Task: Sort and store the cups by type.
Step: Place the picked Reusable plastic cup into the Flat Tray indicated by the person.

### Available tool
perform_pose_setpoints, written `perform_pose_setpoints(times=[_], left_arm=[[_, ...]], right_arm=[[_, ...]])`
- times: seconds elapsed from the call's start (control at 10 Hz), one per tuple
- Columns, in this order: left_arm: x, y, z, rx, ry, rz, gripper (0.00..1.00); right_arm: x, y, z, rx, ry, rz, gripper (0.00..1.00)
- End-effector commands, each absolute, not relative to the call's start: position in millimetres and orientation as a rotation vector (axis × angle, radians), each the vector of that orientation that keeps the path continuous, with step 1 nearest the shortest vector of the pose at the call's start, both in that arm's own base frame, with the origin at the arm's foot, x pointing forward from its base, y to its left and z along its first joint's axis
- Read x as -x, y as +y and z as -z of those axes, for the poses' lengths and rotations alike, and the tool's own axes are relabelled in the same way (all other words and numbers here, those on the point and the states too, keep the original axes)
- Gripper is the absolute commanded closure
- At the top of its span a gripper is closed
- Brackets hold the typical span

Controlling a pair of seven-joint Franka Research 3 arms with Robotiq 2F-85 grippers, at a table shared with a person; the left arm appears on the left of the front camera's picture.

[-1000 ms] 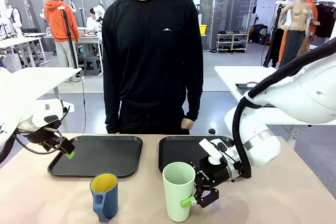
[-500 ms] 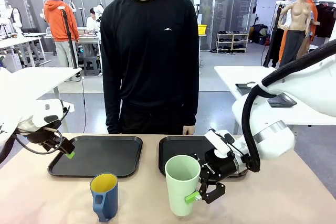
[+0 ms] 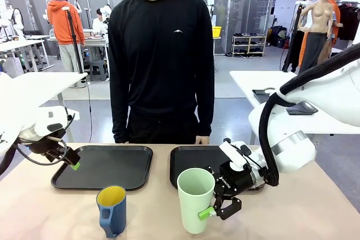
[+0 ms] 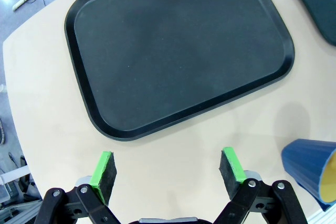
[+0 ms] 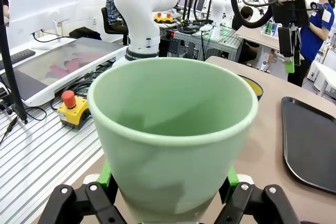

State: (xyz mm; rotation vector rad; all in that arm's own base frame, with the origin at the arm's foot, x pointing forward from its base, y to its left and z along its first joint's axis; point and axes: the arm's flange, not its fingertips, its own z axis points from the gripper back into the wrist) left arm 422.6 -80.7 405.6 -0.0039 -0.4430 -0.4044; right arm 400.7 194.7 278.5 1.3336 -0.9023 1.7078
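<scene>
The tall mint-green tumbler (image 3: 195, 200) is held upright off the table near its front edge, just before the right tray (image 3: 185, 161). My right gripper (image 3: 207, 211) is shut on its lower half; in the right wrist view the tumbler (image 5: 173, 129) sits between both fingers. The blue mug (image 3: 112, 210) with a yellow inside stands to the tumbler's left, its handle toward the camera. At the left, my left gripper (image 3: 72, 163) hangs open and empty over the near edge of the left tray (image 3: 140, 179). In the left wrist view the gripper (image 4: 169, 166) has the mug (image 4: 310, 166) at lower right.
Two black trays lie side by side at the far half of the table, both bare. A person in a black top stands behind them, hands down at the sides. The left tray (image 4: 178, 51) lies just beyond my left fingers.
My right gripper has carried the tumbler a little to the right and turned slightly. The left arm and the mug have not moved.
</scene>
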Motion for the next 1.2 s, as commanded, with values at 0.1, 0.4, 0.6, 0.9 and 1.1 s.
perform_pose_setpoints(times=[0.1, 0.4, 0.6, 0.9, 1.1], left_arm=[[-422.1, -79.9, -406.4, 0.007, -0.438, 0.403, 0.0], [-422.1, -79.9, -406.4, 0.007, -0.438, 0.403, 0.0], [-422.1, -79.9, -406.4, 0.007, -0.438, 0.403, 0.0], [-422.1, -79.9, -406.4, 0.007, -0.438, 0.403, 0.0], [-422.1, -79.9, -406.4, 0.007, -0.438, 0.403, 0.0]], right_arm=[[-405.0, 197.0, -280.2, -1.332, -0.908, -1.716, 0.75], [-405.0, 197.0, -280.2, -1.332, -0.908, -1.716, 0.75], [-405.0, 197.0, -280.2, -1.332, -0.908, -1.716, 0.75], [-405.0, 197.0, -280.2, -1.332, -0.908, -1.716, 0.75], [-405.0, 197.0, -280.2, -1.332, -0.908, -1.716, 0.75]])
